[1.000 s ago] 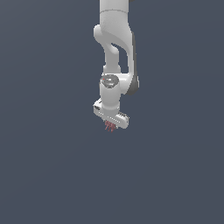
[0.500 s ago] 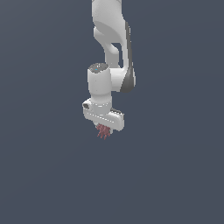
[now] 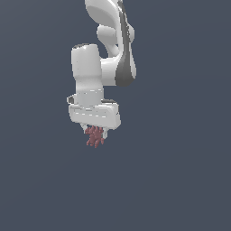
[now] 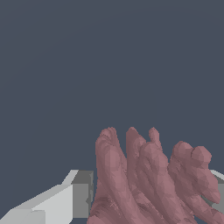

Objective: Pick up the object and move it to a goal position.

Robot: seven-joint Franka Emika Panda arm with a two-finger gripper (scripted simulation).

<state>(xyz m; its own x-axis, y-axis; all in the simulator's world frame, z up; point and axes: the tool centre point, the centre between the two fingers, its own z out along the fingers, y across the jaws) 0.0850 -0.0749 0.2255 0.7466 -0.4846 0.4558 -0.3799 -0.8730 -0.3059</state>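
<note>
Hanging beneath the white gripper [image 3: 94, 131], the object [image 3: 94, 136] is a small dull dark-red cluster of knobbly lobes, and it is clearly narrower than the broad white hand above it. In the exterior view the Franka arm [image 3: 110, 49] comes down from the upper edge of the frame, its thick white wrist section standing upright over the flat gripper body, with a darker grey patch on the link behind. The cluster pokes out below the underside of that body, its upper part tucked up between the fingers and its lower lobes free in the air against the plain slate-grey backdrop; no table edge or corner can be made out around it, so its place on any surface cannot be told. In the wrist view the object [image 4: 148, 183] fills the near part of the picture as a bunch of finger-like reddish bumps, with one white-and-grey fingertip [image 4: 76, 192] pressed against one flank and the other fingertip [image 4: 218, 188] just showing at the opposite flank. The jaws are pinched in on the dark-red cluster from both sides, touching it, and it sits between them, lobes pointing away from the camera.
</note>
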